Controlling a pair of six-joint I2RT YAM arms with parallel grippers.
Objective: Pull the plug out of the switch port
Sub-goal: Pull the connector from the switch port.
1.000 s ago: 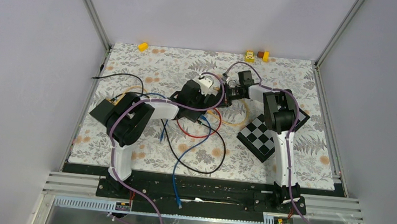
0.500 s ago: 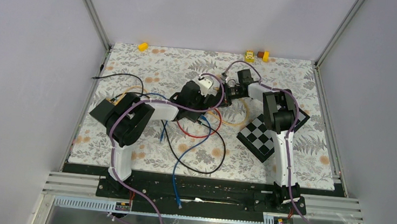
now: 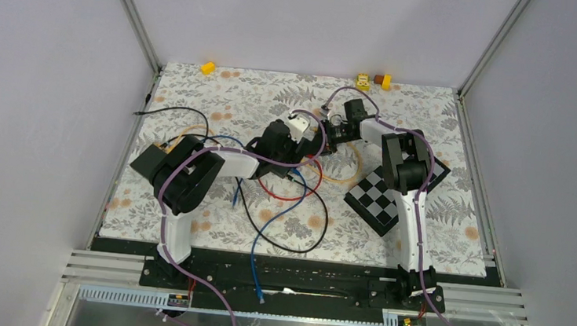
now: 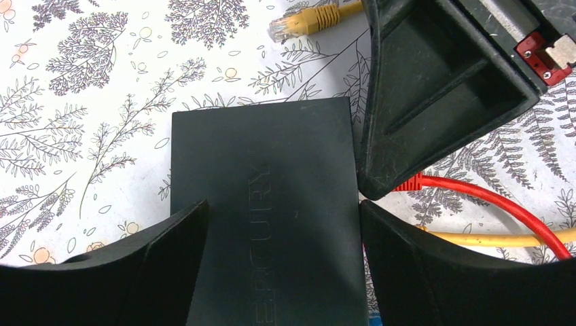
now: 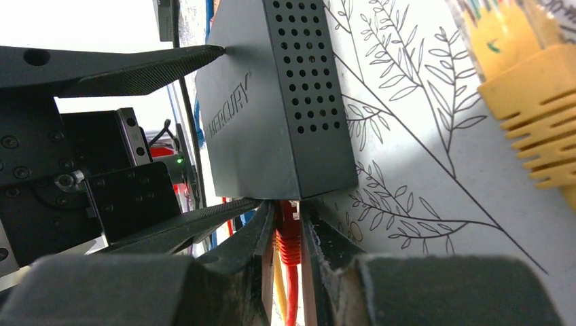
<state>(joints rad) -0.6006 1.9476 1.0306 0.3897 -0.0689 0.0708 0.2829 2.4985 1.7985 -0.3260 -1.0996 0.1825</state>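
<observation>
The black switch (image 4: 272, 204), embossed MERCURY, lies flat on the patterned mat. My left gripper (image 4: 282, 210) straddles it, with one finger at each long side, and is closing on the switch. A red plug (image 5: 289, 234) sits in a port on the switch's (image 5: 272, 115) end face, its red cable (image 4: 502, 204) trailing away. My right gripper (image 5: 289, 221) is shut on that plug, with a finger (image 5: 319, 251) on each side right at the port. In the top view the two grippers meet at mid-table, and the switch is mostly hidden beneath them.
A loose yellow plug (image 4: 302, 20) lies just beyond the switch, and a yellow cable (image 4: 502, 238) runs beside the red one. Blue and black cables (image 3: 263, 232) loop across the mat. A checkered board (image 3: 381, 199) lies to the right, and small yellow blocks (image 3: 208, 68) sit at the back edge.
My left gripper's jaws have narrowed slightly toward the switch's sides. The right gripper still holds the red plug.
</observation>
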